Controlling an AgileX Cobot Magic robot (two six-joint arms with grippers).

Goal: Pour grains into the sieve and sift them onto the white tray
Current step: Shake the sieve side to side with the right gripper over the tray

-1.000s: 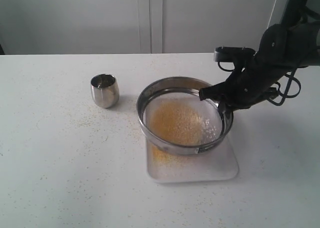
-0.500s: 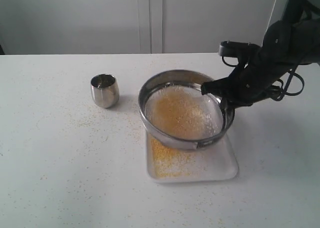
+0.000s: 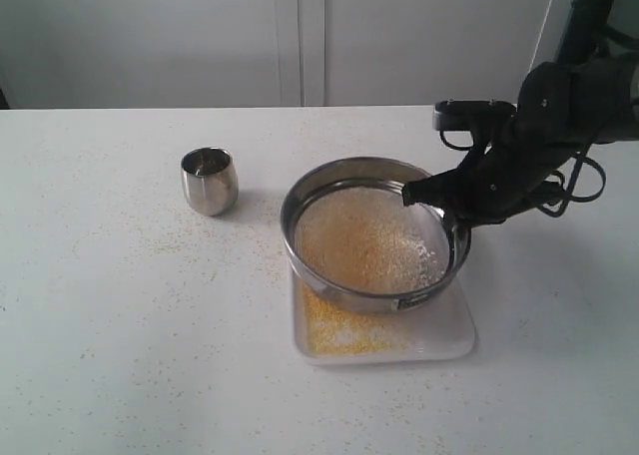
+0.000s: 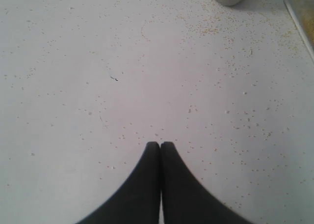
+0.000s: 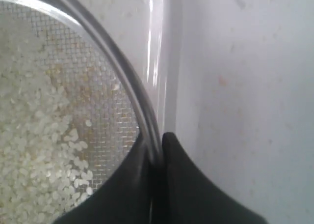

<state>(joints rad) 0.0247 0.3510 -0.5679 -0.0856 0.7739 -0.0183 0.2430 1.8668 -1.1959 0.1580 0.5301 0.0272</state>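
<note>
The left claw (image 4: 160,146) is closed, with nothing in it, above the speckled tabletop (image 4: 73,86). A steel cup (image 3: 209,181) stands at the sieve's ten o'clock. The sieve (image 3: 349,297) is over the white tray (image 3: 444,337), with grains (image 3: 364,240) inside. The right claw (image 5: 156,143) pinches its rim at two o'clock.

One sieve (image 3: 349,295) — one white tray (image 3: 447,337) — one steel cup (image 3: 209,181).

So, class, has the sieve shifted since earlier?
Yes. Against the white tray, the sieve has dropped toward the tray's near edge, covering more of it.
</note>
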